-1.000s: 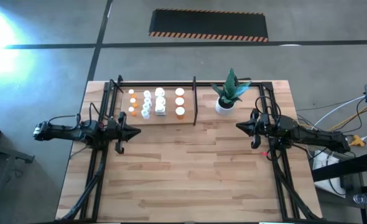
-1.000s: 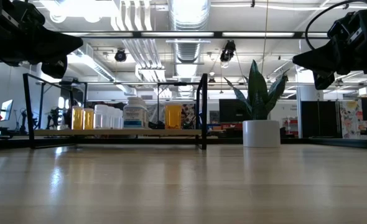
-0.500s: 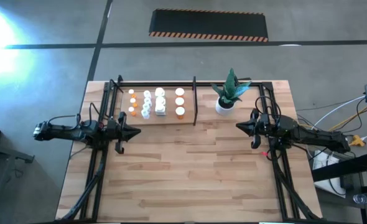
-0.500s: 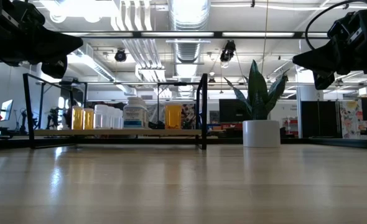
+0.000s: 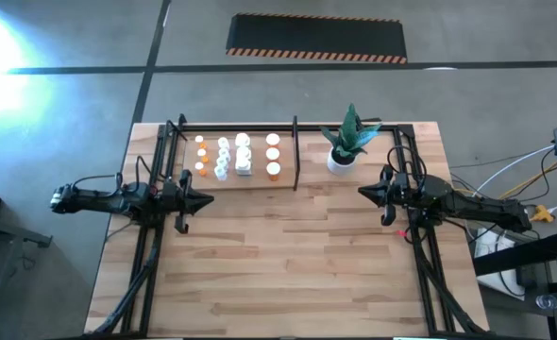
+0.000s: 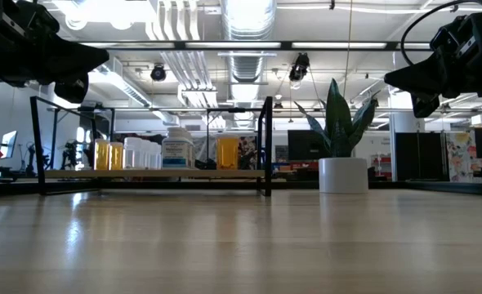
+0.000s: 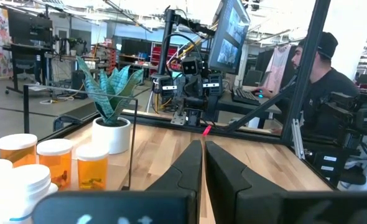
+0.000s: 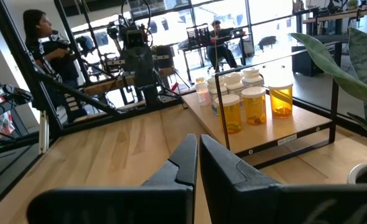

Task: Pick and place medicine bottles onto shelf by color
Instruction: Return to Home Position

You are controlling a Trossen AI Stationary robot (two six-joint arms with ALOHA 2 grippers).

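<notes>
My left pincer (image 5: pixel 207 200) hangs over the left side of the light-wood plank table (image 5: pixel 288 274), a little nearer than the shelf's near-left corner, pointing right. Its fingers (image 7: pixel 186 165) are pressed together with nothing between them. The right pincer (image 5: pixel 362 193) hangs over the right side of the table, pointing left, nearer than the white pot with the spiky green plant (image 5: pixel 341 161). Its fingers (image 8: pixel 182 158) are also together and empty.

The shelf (image 5: pixel 257 181), a flat light-wood board in a thin black tube frame, lies at the far left-centre of the table. The tiny cylindrical medicine bottles (image 5: pixel 244 156) stand upright on it, well apart from both pincers.

Columns in the high view:
- Leftmost: three small orange bottles (image 5: pixel 200 142).
- Middle two: white bottles (image 5: pixel 223 159).
- Rightmost: three orange bottles with white caps (image 5: pixel 273 155), just left of the upright black divider bar (image 5: pixel 295 156).

The plant pot stands right of that bar. The low view agrees: amber bottles (image 6: pixel 227 152) at both ends of the row and white ones between.

The left wrist view shows a person in a dark cap (image 7: pixel 323 81) seated beyond the table's right edge.
</notes>
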